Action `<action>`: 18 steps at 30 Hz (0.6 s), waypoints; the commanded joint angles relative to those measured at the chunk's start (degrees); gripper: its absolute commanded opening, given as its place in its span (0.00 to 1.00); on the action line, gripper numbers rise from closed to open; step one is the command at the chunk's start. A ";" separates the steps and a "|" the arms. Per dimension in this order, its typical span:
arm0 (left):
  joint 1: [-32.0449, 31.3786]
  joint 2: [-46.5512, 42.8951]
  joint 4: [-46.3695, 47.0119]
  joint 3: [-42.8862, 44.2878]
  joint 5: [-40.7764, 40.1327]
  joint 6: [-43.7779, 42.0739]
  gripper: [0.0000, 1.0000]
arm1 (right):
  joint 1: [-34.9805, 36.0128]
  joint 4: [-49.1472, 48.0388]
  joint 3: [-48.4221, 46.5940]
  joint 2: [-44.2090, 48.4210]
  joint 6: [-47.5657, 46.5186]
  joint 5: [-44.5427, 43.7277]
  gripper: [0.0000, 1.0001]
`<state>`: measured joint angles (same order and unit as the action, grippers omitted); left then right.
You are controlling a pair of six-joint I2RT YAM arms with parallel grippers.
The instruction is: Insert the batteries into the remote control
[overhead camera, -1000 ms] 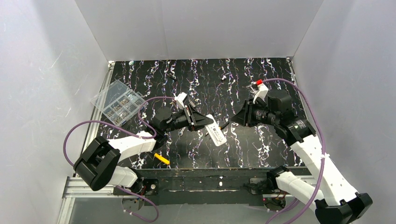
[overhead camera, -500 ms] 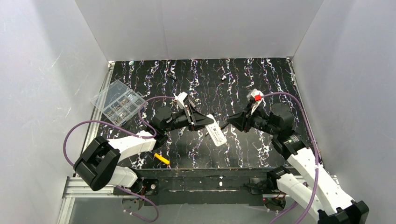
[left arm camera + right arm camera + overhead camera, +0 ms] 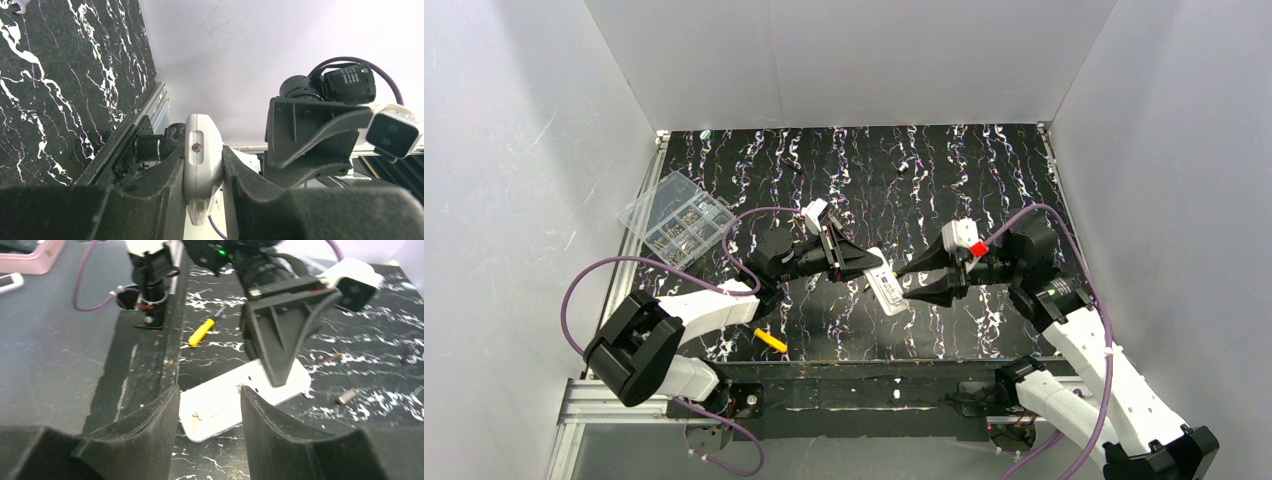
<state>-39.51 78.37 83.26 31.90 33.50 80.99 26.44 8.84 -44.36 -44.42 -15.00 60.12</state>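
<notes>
The white remote control [image 3: 889,290] hangs tilted just above the table's middle, with my left gripper [image 3: 871,268] shut on its upper end. In the left wrist view its edge [image 3: 202,165] sits clamped between both fingers. My right gripper [image 3: 909,283] is open at the remote's lower end. In the right wrist view the remote control [image 3: 220,407] shows through the gap of the right gripper [image 3: 210,392], whose fingers stand apart on either side and clear of it, while the left arm's finger [image 3: 282,340] presses on its far end. I cannot make out the batteries.
A clear compartment box [image 3: 676,217] lies at the table's left edge. A yellow-handled tool [image 3: 771,341] [image 3: 202,331] rests near the front edge. A small grey cylindrical piece [image 3: 346,397] lies on the table beside the remote. White walls enclose the table.
My right arm has swung left and turned its wrist, bringing its gripper up to the remote's lower end with its jaws wider apart. The left arm and the remote have not moved.
</notes>
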 commanded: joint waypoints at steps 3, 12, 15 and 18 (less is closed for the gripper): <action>-0.30 -0.88 5.12 2.62 2.75 0.22 0.00 | 0.21 24.06 -8.24 -1.85 -28.38 11.52 0.56; -0.24 -0.99 5.10 2.69 2.98 0.35 0.00 | 0.28 26.48 -8.01 -4.96 -35.33 12.78 0.55; -0.22 -0.75 5.11 3.03 2.98 0.43 0.00 | 0.59 28.78 -9.83 -9.66 -37.94 13.83 0.52; -0.24 -0.67 5.00 3.12 3.14 0.38 0.00 | 1.34 31.34 -10.75 -11.87 -41.10 12.99 0.51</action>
<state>-39.51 78.39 83.29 32.05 33.95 81.21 27.05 37.19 -52.34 -55.61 -52.31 71.99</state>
